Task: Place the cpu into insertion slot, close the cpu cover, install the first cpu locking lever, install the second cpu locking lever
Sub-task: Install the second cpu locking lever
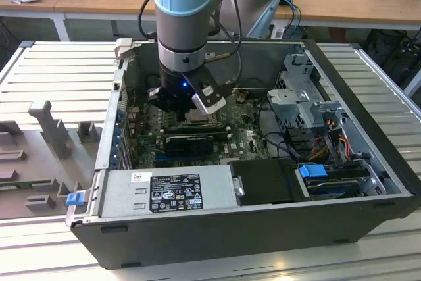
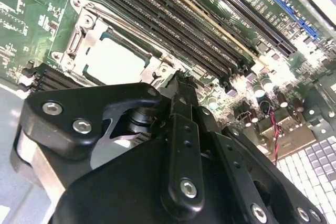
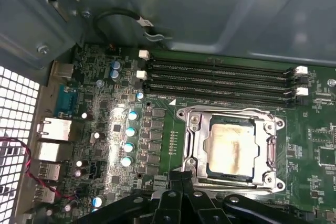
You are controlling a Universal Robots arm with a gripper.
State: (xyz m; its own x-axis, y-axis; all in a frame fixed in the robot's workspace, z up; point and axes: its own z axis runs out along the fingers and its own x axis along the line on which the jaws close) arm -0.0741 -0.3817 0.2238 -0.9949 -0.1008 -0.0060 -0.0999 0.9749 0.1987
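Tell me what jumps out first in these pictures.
The pale silvery square cpu sits in the dark-framed insertion slot, with the silvery hinged cpu cover lying flat around it. The black end effector hangs at its edge, inside the open grey computer case.

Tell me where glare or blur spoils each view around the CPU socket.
In the second wrist view, glare whitens the cpu and the board's far corner, and the gripper is a soft dark mass close up. In the first wrist view the cpu shows a bright whitish glare, with markings washed out. In the exterior view the arm shadows the insertion slot.
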